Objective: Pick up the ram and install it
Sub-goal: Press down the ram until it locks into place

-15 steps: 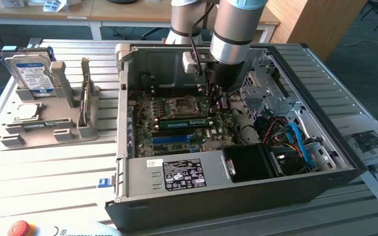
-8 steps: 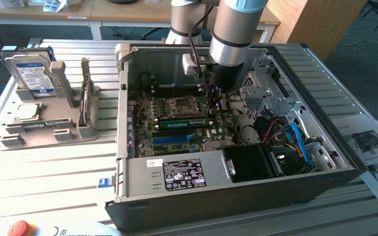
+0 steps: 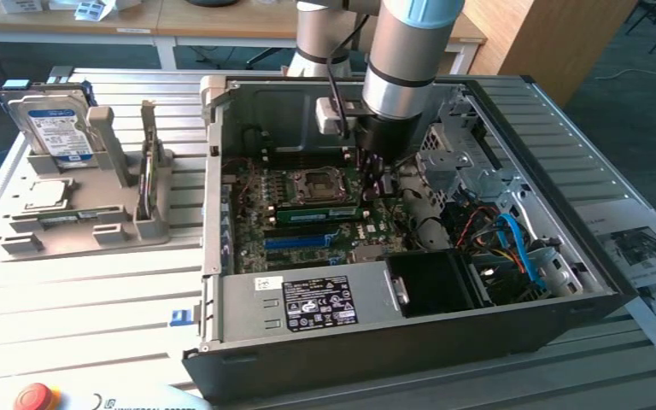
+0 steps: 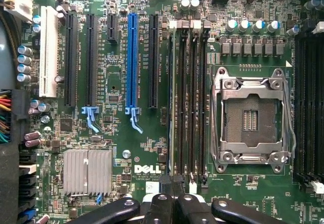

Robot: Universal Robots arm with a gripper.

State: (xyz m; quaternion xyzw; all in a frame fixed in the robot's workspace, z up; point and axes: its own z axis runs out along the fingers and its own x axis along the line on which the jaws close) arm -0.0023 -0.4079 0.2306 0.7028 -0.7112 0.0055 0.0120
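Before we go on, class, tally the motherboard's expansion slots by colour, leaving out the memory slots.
White slots: 1
Blue slots: 1
Black slots: 4
Total: 6

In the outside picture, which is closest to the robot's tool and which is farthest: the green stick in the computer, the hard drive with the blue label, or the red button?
From the tool:
1. Green stick, inside the case, just below the tool.
2. Hard drive, standing in the grey holder at the exterior view's left.
3. Red button, bottom corner at the exterior view's left.
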